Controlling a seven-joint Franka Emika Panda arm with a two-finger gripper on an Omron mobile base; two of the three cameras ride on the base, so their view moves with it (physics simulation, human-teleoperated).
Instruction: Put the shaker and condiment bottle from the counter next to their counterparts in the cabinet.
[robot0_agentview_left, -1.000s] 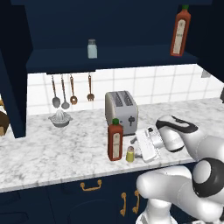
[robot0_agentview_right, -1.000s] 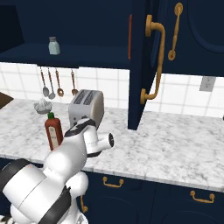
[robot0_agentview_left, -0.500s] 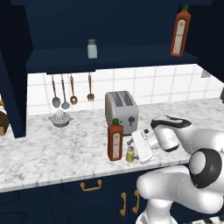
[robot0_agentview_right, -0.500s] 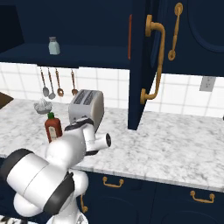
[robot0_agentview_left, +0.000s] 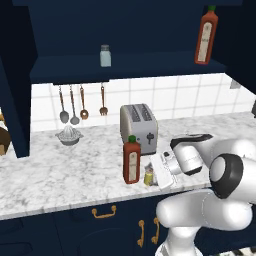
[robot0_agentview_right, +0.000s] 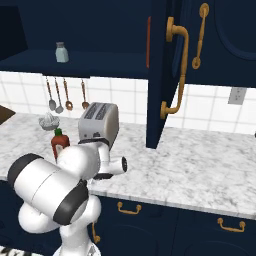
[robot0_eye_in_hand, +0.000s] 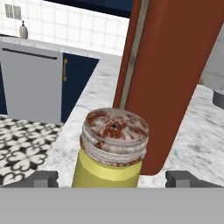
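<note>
Claw (robot0_eye_in_hand: 112, 179) was low over the counter (robot0_agentview_left: 60, 175), jaws spread wide apart and holding nothing. In hand view one dark fingertip (robot0_eye_in_hand: 43, 178) sat left of the shaker (robot0_eye_in_hand: 111, 151) and the other sat right of it, w/ clear gaps both sides; no contact seen. Shaker stood upright between the tips, yellow body, grey cap speckled reddish-brown, facing the cam.

Condiment bottle (robot0_eye_in_hand: 170, 78) stood just behind the shaker from the claw's viewpoint, a bit to its right, very close; can't tell if touching. In left base view the claw (robot0_agentview_left: 155, 174) reached the shaker (robot0_agentview_left: 148, 177) from the side, and the bottle (robot0_agentview_left: 132, 160) stood upright just beyond, on the far side from the claw. Toaster (robot0_agentview_left: 138, 127) was further back on the counter, behind bottle and claw.

High above the claw, the cabinet (robot0_agentview_left: 125, 65) shelf held the counterparts: pale shaker w/ grey cap (robot0_agentview_left: 105, 55) and tall red bottle w/ green cap (robot0_agentview_left: 206, 36), well apart from each other. Right base view: arm hid only the lower part of the counter bottle (robot0_agentview_right: 59, 142); cabinet door (robot0_agentview_right: 165, 75) stood open to the right.
</note>
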